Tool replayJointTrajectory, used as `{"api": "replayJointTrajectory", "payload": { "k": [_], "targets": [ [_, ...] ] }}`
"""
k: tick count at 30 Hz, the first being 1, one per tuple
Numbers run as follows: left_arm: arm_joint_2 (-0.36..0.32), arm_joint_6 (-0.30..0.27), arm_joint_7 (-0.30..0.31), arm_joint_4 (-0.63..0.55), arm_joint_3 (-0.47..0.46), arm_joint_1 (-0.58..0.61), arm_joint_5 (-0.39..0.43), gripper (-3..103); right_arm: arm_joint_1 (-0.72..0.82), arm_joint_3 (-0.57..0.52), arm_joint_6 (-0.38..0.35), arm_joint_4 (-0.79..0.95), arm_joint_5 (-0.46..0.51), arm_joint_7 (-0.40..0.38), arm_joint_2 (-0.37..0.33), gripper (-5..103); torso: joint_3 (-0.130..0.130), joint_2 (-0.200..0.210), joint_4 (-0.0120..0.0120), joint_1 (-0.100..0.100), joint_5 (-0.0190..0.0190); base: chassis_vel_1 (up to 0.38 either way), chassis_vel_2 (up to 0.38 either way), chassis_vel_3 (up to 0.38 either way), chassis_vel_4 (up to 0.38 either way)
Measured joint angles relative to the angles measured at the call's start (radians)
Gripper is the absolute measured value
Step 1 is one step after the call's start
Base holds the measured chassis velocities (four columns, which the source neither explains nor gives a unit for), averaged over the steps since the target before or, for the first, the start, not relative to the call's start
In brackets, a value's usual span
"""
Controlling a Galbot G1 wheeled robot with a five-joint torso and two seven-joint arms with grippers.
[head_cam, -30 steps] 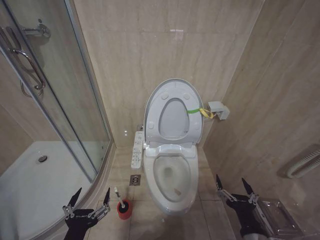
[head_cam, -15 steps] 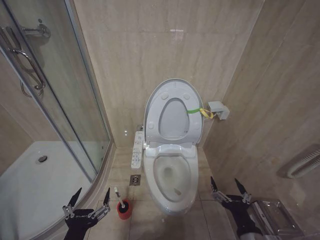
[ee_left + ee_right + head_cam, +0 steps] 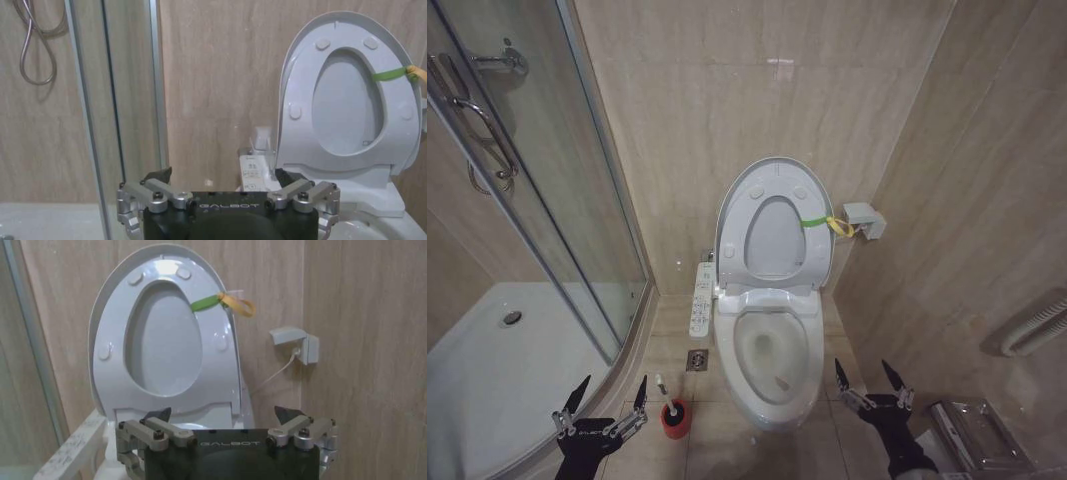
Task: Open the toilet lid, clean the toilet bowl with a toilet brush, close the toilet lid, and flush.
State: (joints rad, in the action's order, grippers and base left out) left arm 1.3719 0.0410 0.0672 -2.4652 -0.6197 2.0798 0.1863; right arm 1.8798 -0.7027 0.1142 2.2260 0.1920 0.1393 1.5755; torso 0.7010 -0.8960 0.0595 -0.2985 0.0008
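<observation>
- Beige tiled walls (image 3: pixel 727 110) close in a small bathroom with a tiled floor (image 3: pixel 717 440); a glass shower door (image 3: pixel 537 190) stands at the left, with the white shower tray (image 3: pixel 487 380) behind it
- toilet lid (image 3: pixel 772 225) stands raised against the back wall, with the seat ring folded up against it; a green and yellow strap (image 3: pixel 825 222) hangs at its right edge; in the right wrist view the lid (image 3: pixel 167 335) stands upright with the strap (image 3: pixel 223 302) near its top
- toilet bowl (image 3: pixel 772 360) lies uncovered on the floor in front of the lid, near the middle of the head view
- toilet brush (image 3: pixel 665 392) stands in its red holder (image 3: pixel 675 418) on the floor, just beside the left side of the bowl, its white handle tilted up and to the left
- left gripper (image 3: pixel 607 398) hangs low over the floor near the shower's curved edge, just left of the brush; jaws spread apart and holding nothing; its wrist view shows the lid (image 3: pixel 347 95) ahead and to one side
- right gripper (image 3: pixel 869 378) hangs low beside the right side of the bowl, near the right wall; jaws spread apart and holding nothing
- white box (image 3: pixel 864 218) sits on the right wall just beyond the strap
</observation>
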Motion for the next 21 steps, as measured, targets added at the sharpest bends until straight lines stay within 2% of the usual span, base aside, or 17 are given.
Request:
{"api": "replayJointTrajectory", "payload": {
  "k": [7, 16, 21],
  "targets": [
    [0.000, 0.000, 0.000, 0.000, 0.000, 0.000, 0.000, 100, 0.010, 0.006, 0.003, -0.007, -0.008, 0.003, -0.007, 100, 0.000, 0.000, 0.0000, 0.000, -0.0001, 0.000, 0.000, 0.000, 0.000],
    [0.000, 0.000, 0.000, 0.000, 0.000, 0.000, 0.000, 100, 0.030, 0.056, 0.026, -0.023, -0.044, 0.003, 0.022, 100, 0.000, 0.000, 0.0000, 0.000, 0.0000, 0.000, 0.000, 0.000, 0.000],
    [0.000, 0.000, 0.000, 0.000, 0.000, 0.000, 0.000, 100, 0.029, 0.040, 0.027, -0.006, -0.032, -0.009, 0.027, 100, 0.000, 0.000, 0.0000, 0.000, -0.0001, 0.000, 0.000, 0.000, 0.000]
  ]
}}
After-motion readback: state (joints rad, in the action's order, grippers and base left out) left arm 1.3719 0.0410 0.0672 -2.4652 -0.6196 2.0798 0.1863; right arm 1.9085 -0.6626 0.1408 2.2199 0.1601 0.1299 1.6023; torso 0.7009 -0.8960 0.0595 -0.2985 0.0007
